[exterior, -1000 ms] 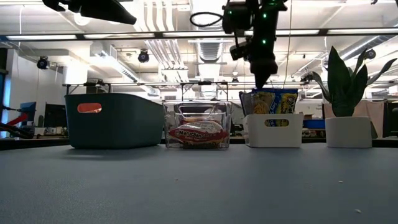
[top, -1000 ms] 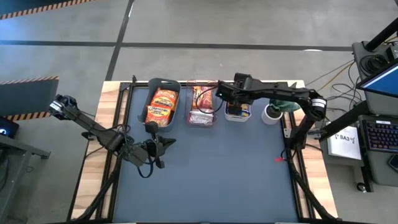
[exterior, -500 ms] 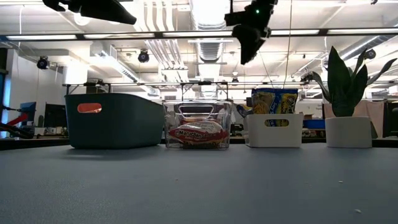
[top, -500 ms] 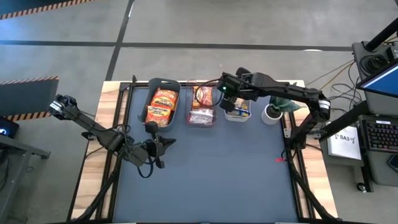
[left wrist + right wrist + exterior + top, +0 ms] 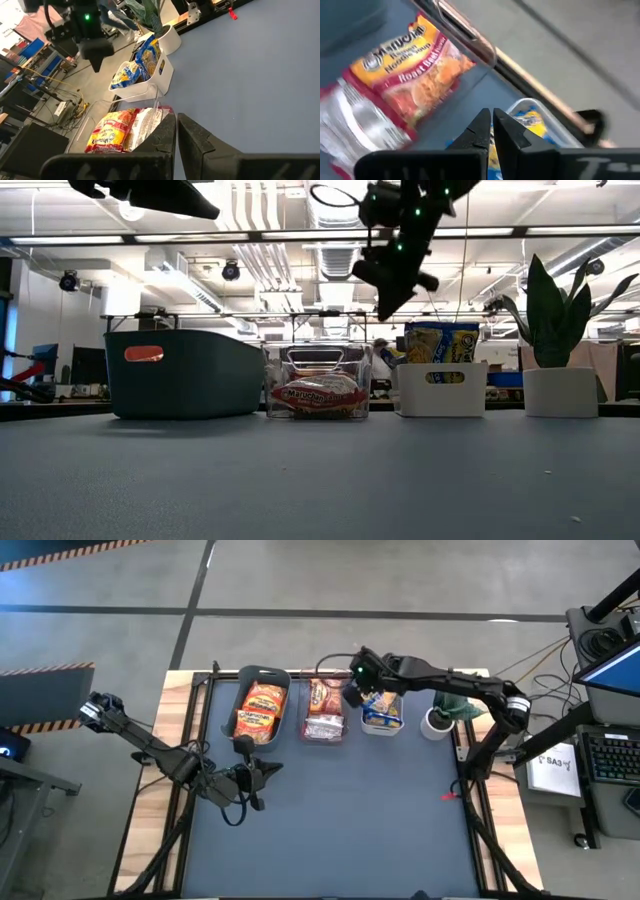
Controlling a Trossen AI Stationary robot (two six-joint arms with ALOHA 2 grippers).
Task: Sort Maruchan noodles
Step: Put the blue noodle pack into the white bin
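The Maruchan noodles lie in three bins along the table's far edge. Orange packets [image 5: 260, 710] are in the teal bin [image 5: 243, 690]. Red-and-white packets [image 5: 325, 712] are in the clear bin [image 5: 318, 385]. Yellow-and-blue packets [image 5: 384, 710] stand in the white bin [image 5: 441, 390]. My right gripper [image 5: 352, 697] hangs high in the air between the clear and white bins, shut and empty; its wrist view shows its shut gripper [image 5: 491, 119] over the yellow-and-blue packets. My left gripper [image 5: 264, 771] waits shut and empty over the mat, nearer than the teal bin.
A plant in a white pot [image 5: 437, 722] stands right of the white bin. The dark mat [image 5: 340, 820] nearer than the bins bears nothing. Bare wooden strips [image 5: 150, 810] run along the table's left and right edges. Cables and a desk show beyond the right edge.
My right gripper has shut and shifted a little toward the table's left, ending high between the white and clear bins with nothing in it. The yellow-and-blue packets stay standing in the white bin.
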